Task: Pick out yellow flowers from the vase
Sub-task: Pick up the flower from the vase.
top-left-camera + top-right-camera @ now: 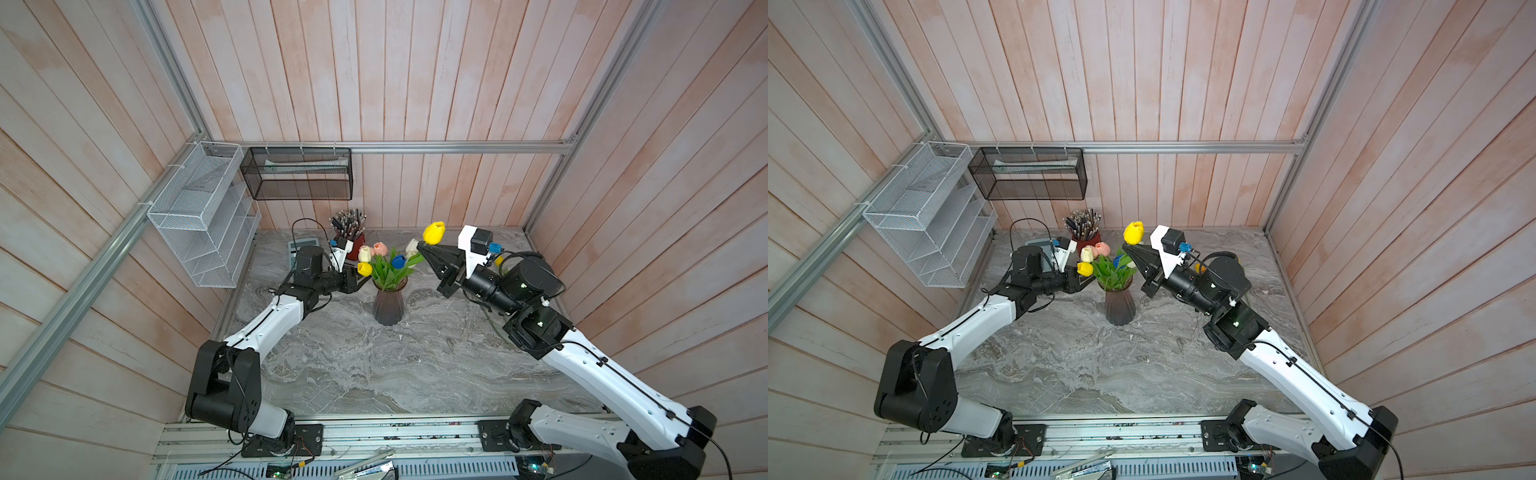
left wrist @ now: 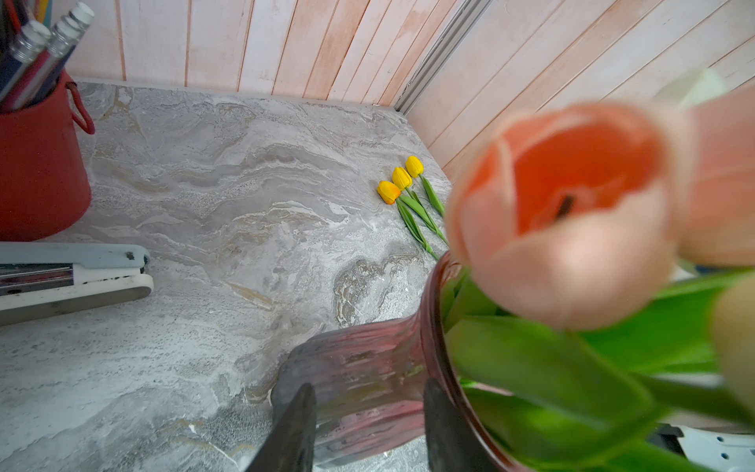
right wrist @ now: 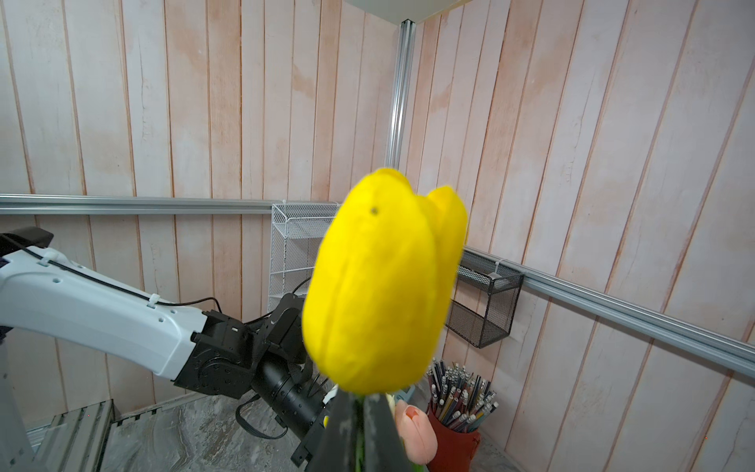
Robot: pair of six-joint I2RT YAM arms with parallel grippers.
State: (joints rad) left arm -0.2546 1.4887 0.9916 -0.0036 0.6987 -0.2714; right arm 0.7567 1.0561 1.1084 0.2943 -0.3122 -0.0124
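Observation:
The dark ribbed vase [image 1: 389,305] [image 1: 1120,305] [image 2: 367,388] stands mid-table. My left gripper [image 1: 365,279] [image 1: 1088,280] [image 2: 367,390] is part open beside its rim. One of the yellow flowers [image 1: 434,232] [image 1: 1134,232] [image 3: 380,286] is raised above the bouquet, and my right gripper [image 1: 420,247] [image 1: 1125,248] [image 3: 361,402] is shut on its stem just under the head. Another yellow flower [image 1: 365,269] [image 1: 1085,269] stays in the vase on the left side. Three yellow flowers [image 2: 402,177] lie on the table at the far right, mostly hidden behind my right arm in both top views.
Pink [image 1: 380,248], white [image 1: 411,247] and blue [image 1: 399,261] tulips stand in the vase. A red pencil cup [image 1: 356,245] [image 2: 41,163] [image 3: 453,445], a stapler [image 2: 73,274] and a calculator [image 1: 301,246] sit at the back left. A white wire rack [image 1: 203,216] and a black mesh basket [image 1: 297,173] hang on the walls.

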